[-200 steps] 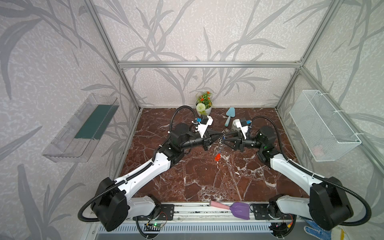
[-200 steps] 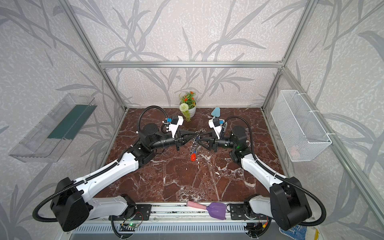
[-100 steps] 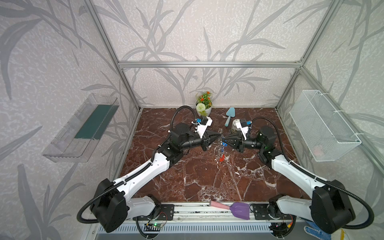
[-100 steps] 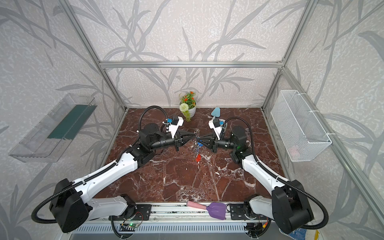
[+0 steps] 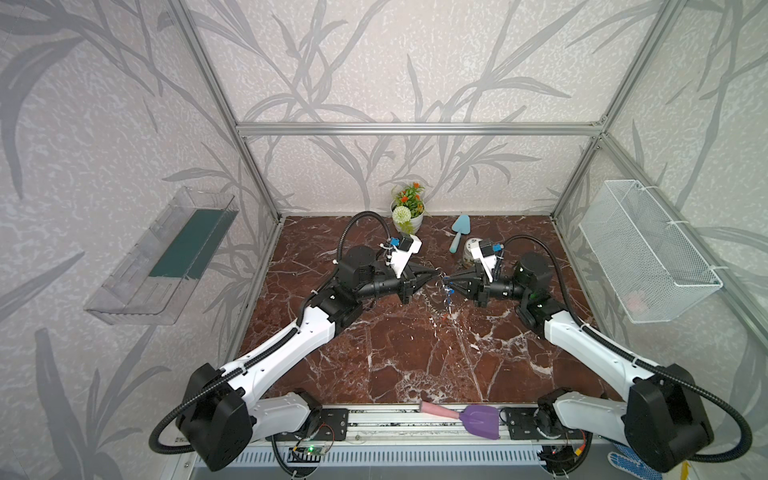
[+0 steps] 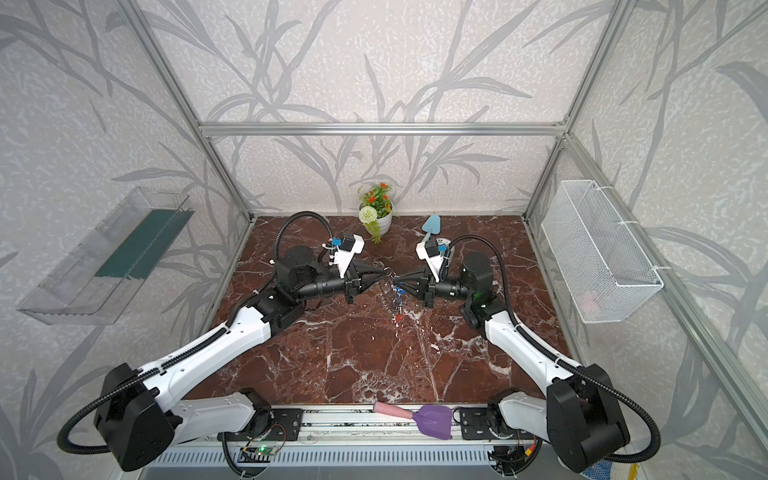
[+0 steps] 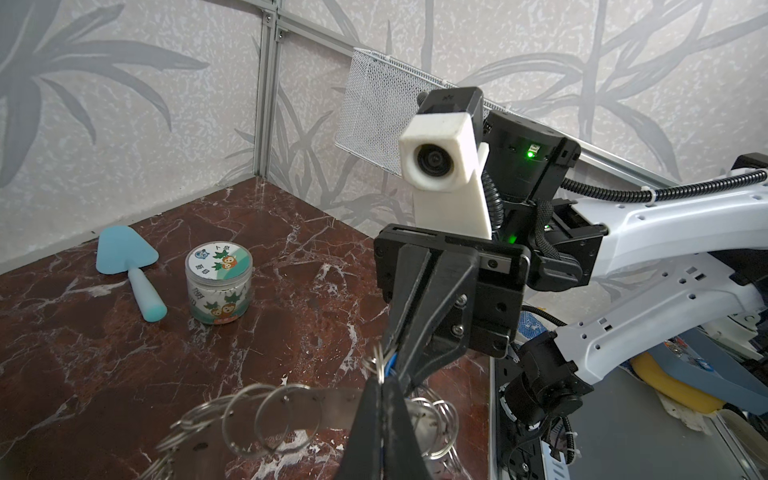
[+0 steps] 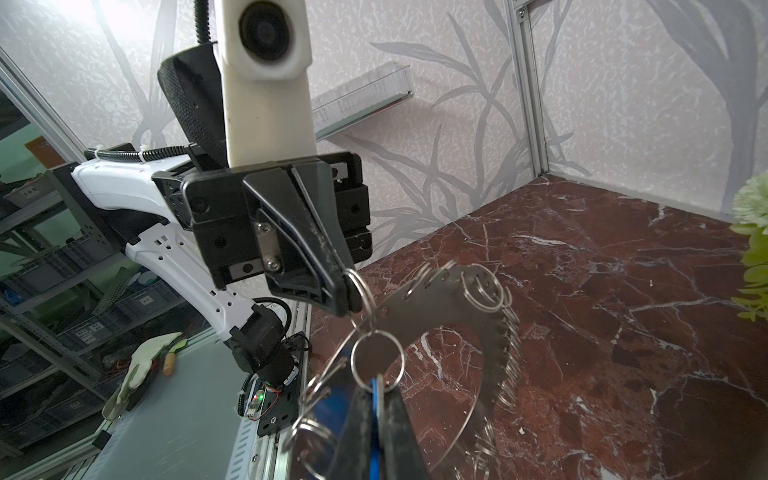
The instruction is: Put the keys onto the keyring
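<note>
Red-brown marble floor [image 5: 395,353] with white veins lay under your arms, boxed in by grey leaf-patterned walls. You had both arms reaching to the middle, tips nearly touching above the stone.

Your left gripper [image 5: 435,272] was closed tight. In the right wrist view it pinched the rim of the keyring [image 8: 436,307], right where one of the small wire rings sat. The keyring hung in the air between the two grippers, clear of the marble and tilted on edge, with its rim crowded with split rings [image 7: 270,415].

Your right gripper [image 5: 448,280] was closed as well, clamped on a blue key [image 8: 375,409] whose coloured head showed as a thin strip between the black fingers. A single wire ring [image 8: 353,359] stood just above those fingertips, against the grey plate.

In both top views the keys [image 5: 448,291] were only specks under the gripper tips — blue just below them, and an orange-red key [image 6: 399,318] lower down. You could not tell from there whether it dangled or lay on the stone.

Well apart from all this, by the back wall, stood a flower pot [image 5: 409,210], a pale blue trowel [image 7: 124,266] and a small printed jar [image 7: 219,286], the trowel and jar side by side. A wire basket [image 5: 648,257] hung on the right wall, a clear shelf [image 5: 166,257] on the left — and a purple scoop [image 5: 480,419] rested on the front rail.
</note>
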Controlling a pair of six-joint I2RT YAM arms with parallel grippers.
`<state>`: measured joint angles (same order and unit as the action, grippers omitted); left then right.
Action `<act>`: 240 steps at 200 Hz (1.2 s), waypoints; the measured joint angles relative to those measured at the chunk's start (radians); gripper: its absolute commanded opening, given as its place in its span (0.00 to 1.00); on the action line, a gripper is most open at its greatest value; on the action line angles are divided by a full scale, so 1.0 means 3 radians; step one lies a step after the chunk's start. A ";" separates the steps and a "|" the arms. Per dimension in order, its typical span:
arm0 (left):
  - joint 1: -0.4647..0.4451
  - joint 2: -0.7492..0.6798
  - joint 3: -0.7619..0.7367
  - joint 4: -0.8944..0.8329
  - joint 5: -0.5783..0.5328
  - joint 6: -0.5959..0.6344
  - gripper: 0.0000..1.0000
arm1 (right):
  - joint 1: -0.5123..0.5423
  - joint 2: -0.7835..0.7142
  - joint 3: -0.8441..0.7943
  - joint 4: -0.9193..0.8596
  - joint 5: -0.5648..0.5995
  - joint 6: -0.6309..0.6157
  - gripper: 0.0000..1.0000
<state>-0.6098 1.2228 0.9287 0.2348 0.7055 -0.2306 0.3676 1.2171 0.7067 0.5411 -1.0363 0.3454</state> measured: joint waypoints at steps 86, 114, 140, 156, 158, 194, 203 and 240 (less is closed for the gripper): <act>0.0014 -0.0014 0.0000 -0.0011 0.0112 0.0004 0.00 | 0.0000 0.0056 0.0070 0.0065 -0.0043 0.0128 0.00; 0.0014 -0.0013 0.0001 -0.0011 0.0146 -0.0005 0.00 | 0.0001 0.0066 0.0070 0.0100 -0.0069 0.0160 0.00; 0.0014 -0.0013 0.0001 -0.0011 0.0159 -0.0005 0.00 | 0.0024 0.0069 0.0072 0.0098 -0.0076 0.0156 0.00; 0.0014 -0.0013 0.0003 -0.0011 0.0158 -0.0009 0.00 | 0.0048 0.0076 0.0092 0.0075 -0.0084 0.0145 0.00; 0.0014 -0.0013 0.0003 -0.0011 0.0158 -0.0011 0.00 | 0.0052 0.0079 0.0094 0.0072 -0.0084 0.0144 0.00; 0.0014 -0.0009 0.0011 -0.0010 0.0154 -0.0018 0.00 | 0.0098 0.0081 0.0109 0.0008 -0.0114 0.0084 0.00; 0.0014 -0.0006 0.0011 -0.0011 0.0149 -0.0017 0.00 | 0.0106 0.0081 0.0109 -0.0003 -0.0123 0.0076 0.00; 0.0014 -0.0006 0.0011 -0.0020 0.0089 0.0005 0.00 | 0.0109 0.0081 0.0111 -0.0048 -0.0130 0.0064 0.00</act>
<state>-0.6056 1.2209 0.9321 0.2287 0.7322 -0.2291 0.4004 1.2415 0.7399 0.5266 -1.0752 0.3645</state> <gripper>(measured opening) 0.047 0.065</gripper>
